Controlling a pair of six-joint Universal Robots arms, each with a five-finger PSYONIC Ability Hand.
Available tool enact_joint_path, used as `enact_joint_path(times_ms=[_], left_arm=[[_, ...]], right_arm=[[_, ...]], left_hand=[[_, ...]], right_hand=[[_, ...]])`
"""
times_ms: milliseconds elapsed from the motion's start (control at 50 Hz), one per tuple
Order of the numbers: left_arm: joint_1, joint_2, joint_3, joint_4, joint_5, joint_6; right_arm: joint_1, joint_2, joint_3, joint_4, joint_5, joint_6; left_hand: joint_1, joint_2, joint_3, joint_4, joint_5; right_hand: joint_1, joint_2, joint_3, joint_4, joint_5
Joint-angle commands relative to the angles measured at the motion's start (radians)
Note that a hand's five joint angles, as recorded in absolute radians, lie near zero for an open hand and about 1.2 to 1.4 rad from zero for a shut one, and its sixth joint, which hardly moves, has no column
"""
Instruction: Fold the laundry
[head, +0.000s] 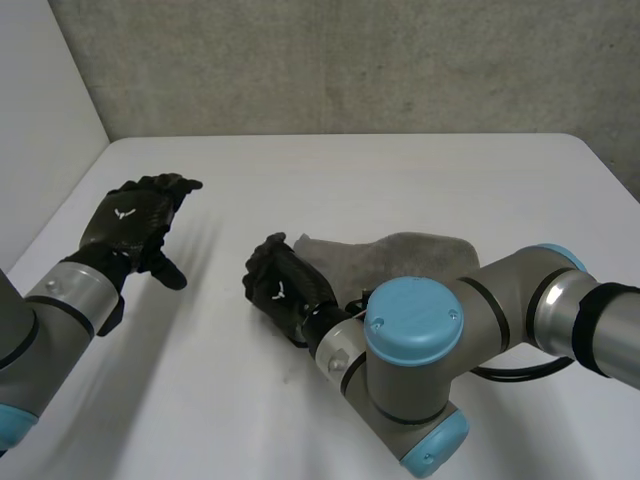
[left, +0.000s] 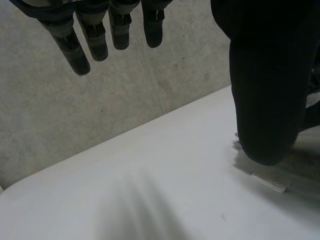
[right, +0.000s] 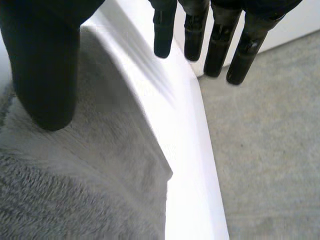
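Cloth, grey, lay on the table, the folding seemingly barely begun. Right hand hovered slack-fingered at its edge, while left hand was spread empty, well apart. Next, I reckoned, each needed to pinch a corner.

One grey towel is counted, lying just beside the fingers of the right hand, along with two black hands in all, including the left hand, and one white table.

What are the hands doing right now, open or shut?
Left hand: open, holding nothing.
Right hand: open, at the grey towel, not gripping it.
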Motion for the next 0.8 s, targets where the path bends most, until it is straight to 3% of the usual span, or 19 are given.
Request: enact_joint_path(times_ms=[20,100,160,260,380,520,600,640,660,680,700,720,800], left_arm=[[-0.008,-0.001,-0.007,0.001,0.001,0.001],[-0.035,-0.001,-0.007,0.001,0.001,0.001],[-0.049,0.006,-0.003,0.001,0.0,0.001],[-0.083,0.008,0.019,0.001,-0.002,0.0],[-0.144,-0.001,0.086,-0.012,-0.009,-0.002],[-0.2,-0.003,0.194,-0.073,-0.046,-0.005],[-0.239,-0.012,0.301,-0.197,-0.113,-0.032],[-0.25,-0.013,0.338,-0.243,-0.133,-0.054],[-0.259,-0.018,0.37,-0.287,-0.15,-0.077],[-0.259,-0.018,0.37,-0.288,-0.15,-0.077],[-0.264,-0.021,0.399,-0.33,-0.161,-0.101],[-0.266,-0.023,0.422,-0.367,-0.166,-0.129],[-0.266,-0.023,0.46,-0.416,-0.167,-0.172]], right_arm=[[-0.024,-0.162,0.029,0.008,0.137,0.148],[-0.109,-0.257,0.104,0.063,0.139,0.355],[-0.147,-0.288,0.134,0.097,0.134,0.421],[-0.315,-0.399,0.264,0.225,0.093,0.637],[-0.441,-0.417,0.384,0.241,0.062,0.68],[-0.553,-0.417,0.517,0.184,0.031,0.691],[-0.562,-0.414,0.546,0.15,0.03,0.691],[-0.562,-0.405,0.557,0.112,0.031,0.678],[-0.562,-0.405,0.557,0.112,0.031,0.678],[-0.564,-0.397,0.557,0.089,0.033,0.678],[-0.564,-0.397,0.557,0.089,0.033,0.678],[-0.568,-0.385,0.555,0.06,0.037,0.677],[-0.567,-0.385,0.525,0.014,0.04,0.633]], left_hand=[[-0.006,0.009,0.005,0.007,-0.031],[-0.006,0.009,0.005,0.007,-0.031],[-0.006,0.009,0.005,0.007,-0.031],[-0.005,0.01,0.006,0.007,-0.03],[0.001,0.016,0.012,0.013,-0.024],[0.001,0.016,0.012,0.013,-0.024],[-0.006,0.009,0.005,0.007,-0.031],[-0.006,0.009,0.005,0.007,-0.031],[-0.006,0.009,0.005,0.007,-0.031],[-0.006,0.009,0.005,0.007,-0.031],[-0.006,0.009,0.005,0.007,-0.031],[-0.006,0.009,0.005,0.007,-0.031],[-0.006,0.009,0.005,0.007,-0.031]], right_hand=[[-0.121,-0.171,-0.176,-0.18,-0.181],[-0.121,-0.171,-0.176,-0.18,-0.181],[-0.121,-0.171,-0.176,-0.18,-0.181],[-0.121,-0.171,-0.176,-0.18,-0.181],[-0.11,-0.161,-0.166,-0.17,-0.171],[0.238,0.188,0.183,0.179,0.177],[0.359,0.309,0.304,0.3,0.299],[0.616,0.565,0.561,0.557,0.555],[0.618,0.567,0.562,0.558,0.557],[0.876,0.826,0.821,0.817,0.816],[0.879,0.828,0.824,0.82,0.818],[1.099,1.048,1.044,1.04,1.038],[1.101,1.05,1.046,1.042,1.04]])
